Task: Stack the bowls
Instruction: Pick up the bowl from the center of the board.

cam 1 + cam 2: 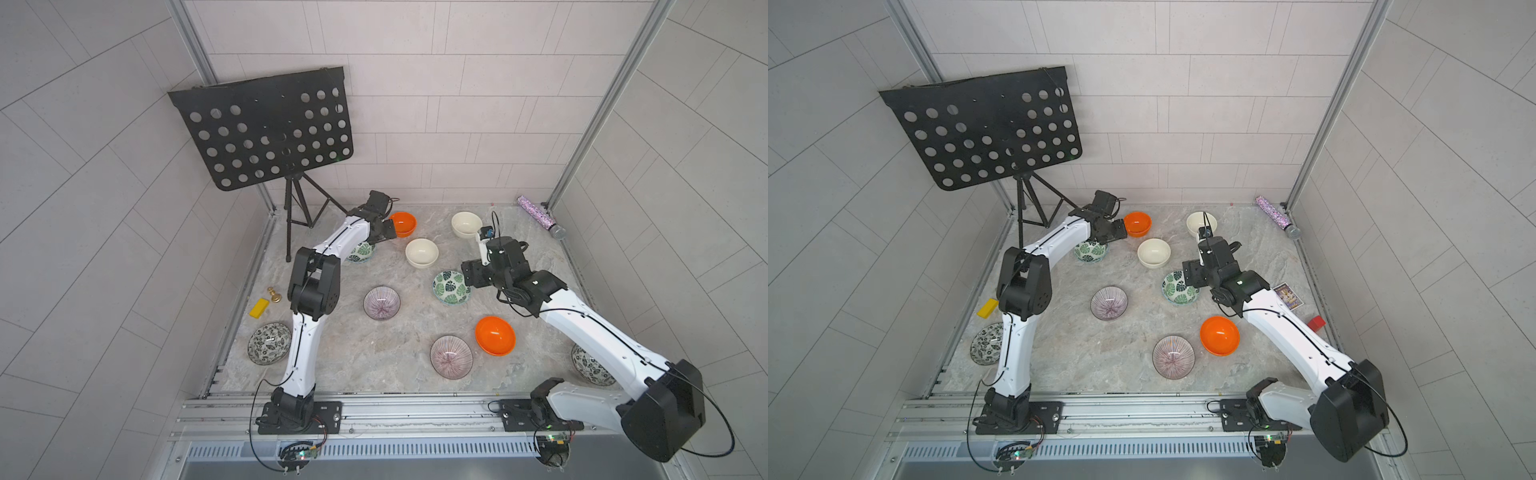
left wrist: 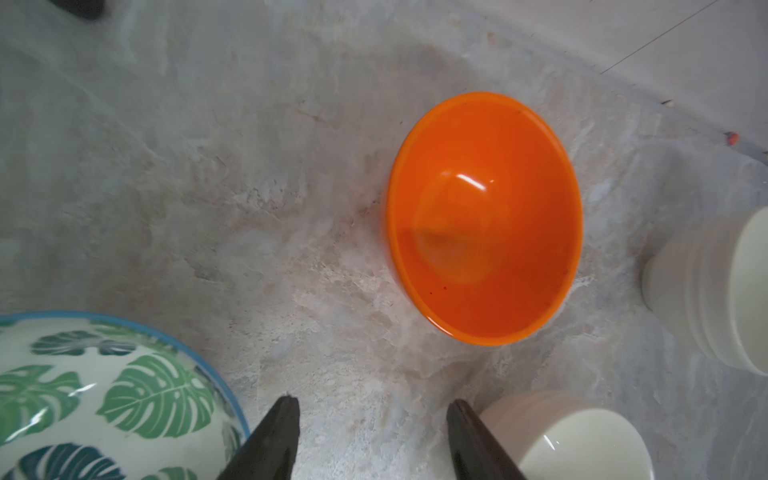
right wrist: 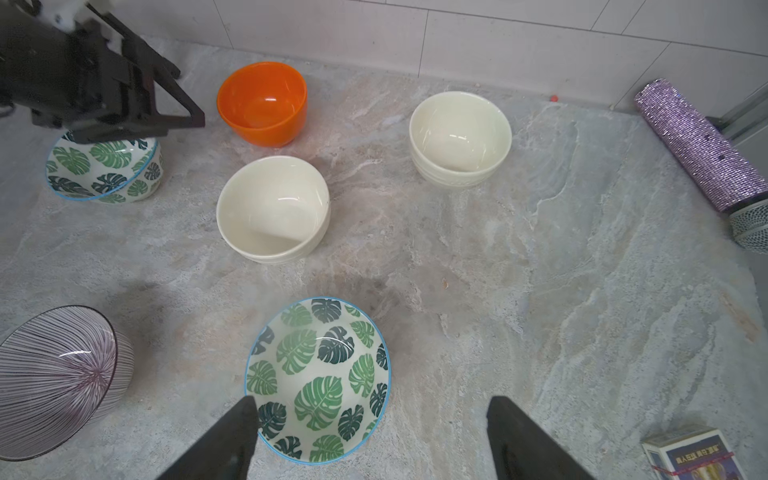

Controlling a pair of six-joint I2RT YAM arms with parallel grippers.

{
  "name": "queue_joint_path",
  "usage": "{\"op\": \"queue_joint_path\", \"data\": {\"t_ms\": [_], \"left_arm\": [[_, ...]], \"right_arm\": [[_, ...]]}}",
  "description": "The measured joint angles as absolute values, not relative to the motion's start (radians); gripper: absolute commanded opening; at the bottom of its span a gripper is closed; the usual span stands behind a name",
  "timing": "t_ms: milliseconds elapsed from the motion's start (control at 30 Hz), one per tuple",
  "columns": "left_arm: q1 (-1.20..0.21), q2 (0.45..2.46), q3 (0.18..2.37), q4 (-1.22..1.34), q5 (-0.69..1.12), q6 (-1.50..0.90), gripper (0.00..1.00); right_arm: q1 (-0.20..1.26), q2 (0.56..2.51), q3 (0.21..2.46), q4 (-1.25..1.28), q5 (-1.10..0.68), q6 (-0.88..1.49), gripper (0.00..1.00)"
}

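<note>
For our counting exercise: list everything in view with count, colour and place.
orange bowls: 2, orange, far, near-right.
cream bowls: 2, cream, far.
green-leaf bowls: 2, green-white, by grippers.
striped bowls: 2, purple, centre.
dark-leaf bowls: 2, black-white, front corners.
music stand: 1, black, far-left.
glitter tube: 1, purple, far-right.
yellow block: 1, yellow, left.
gold pawn: 1, gold, left.
card box: 1, multicoloured, right.
red block: 1, red, right.
left gripper, right gripper: 2, black, open.

Pale tiled walls (image 1: 457,104); marbled grey tabletop (image 1: 395,365); black perforated music stand (image 1: 270,112), maybe touching wall.

The right arm (image 1: 594,332) hides most of a dark leaf-patterned bowl (image 1: 592,372).
</note>
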State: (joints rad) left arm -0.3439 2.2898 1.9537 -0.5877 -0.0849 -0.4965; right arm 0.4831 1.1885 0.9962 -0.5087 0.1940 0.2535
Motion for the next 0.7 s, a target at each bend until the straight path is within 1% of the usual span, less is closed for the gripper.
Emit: {"op": "queue_joint_path", "data": {"t_ms": [400,600,700], "left_arm": [[-0.356,2.315,1.963,-0.461,-0.105,-0.624,0.59],[-0.357,2.413,2.142,-0.472,-0.121,-0.652,0.56],[-0.361,2.457,2.196,-0.487,-0.130,-0.660,0.54]], "right_arm": [[0.485,1.224,0.996,-0.505,0.196,0.250,0.89],[0.487,1.249,0.996,-0.501,0.195,0.245,0.89],[0.487,1.249,0.996,-0.494,0.195,0.242,0.89]]}}
